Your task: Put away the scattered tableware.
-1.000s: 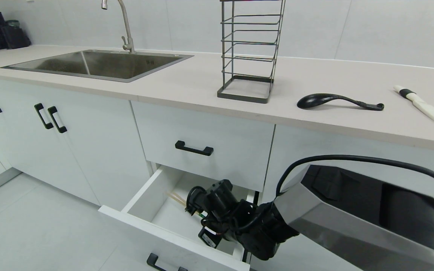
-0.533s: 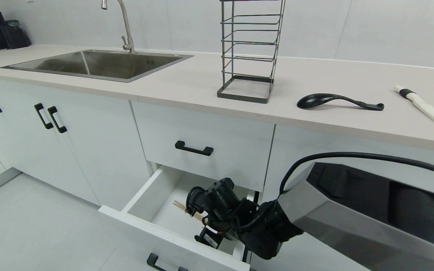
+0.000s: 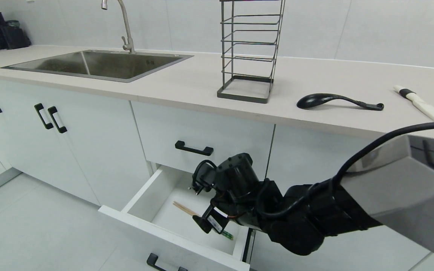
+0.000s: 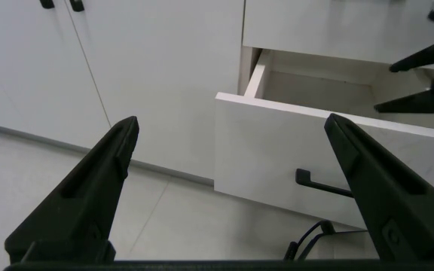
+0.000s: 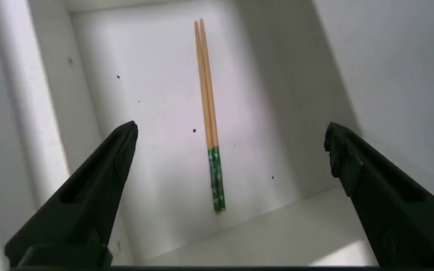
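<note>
Chopsticks [image 5: 209, 113] in open drawer [image 3: 141, 226]: done. Right gripper [image 5: 230, 129] above, fingers wide, empty; left gripper [image 4: 230, 120] wide too. Remaining near countertop's [image 3: 187, 82] right edge: black spoon [image 3: 337, 101], white knife [image 3: 424, 107], probably.

— How is the light around the right gripper [image 5: 230, 132]?
— Bright and soft, falling from overhead. The drawer [image 5: 21, 113] floor beneath it glows almost pure white, and its spread fingers [image 5: 81, 203] read as flat dark shapes against it.
— Shadows?
— Faint. The chopsticks [image 5: 211, 120] directly under it barely darken the white. Higher up, the spoon [image 3: 315, 101] leaves a soft grey patch on the countertop [image 3: 187, 86].
— Glare?
— A mild sheen in the sink [image 3: 100, 64], well away. Below the left gripper [image 4: 230, 120] the floor tiles [image 4: 187, 218] are pale and evenly lit.
— Distortion?
— The head view bows the countertop's edge.
</note>
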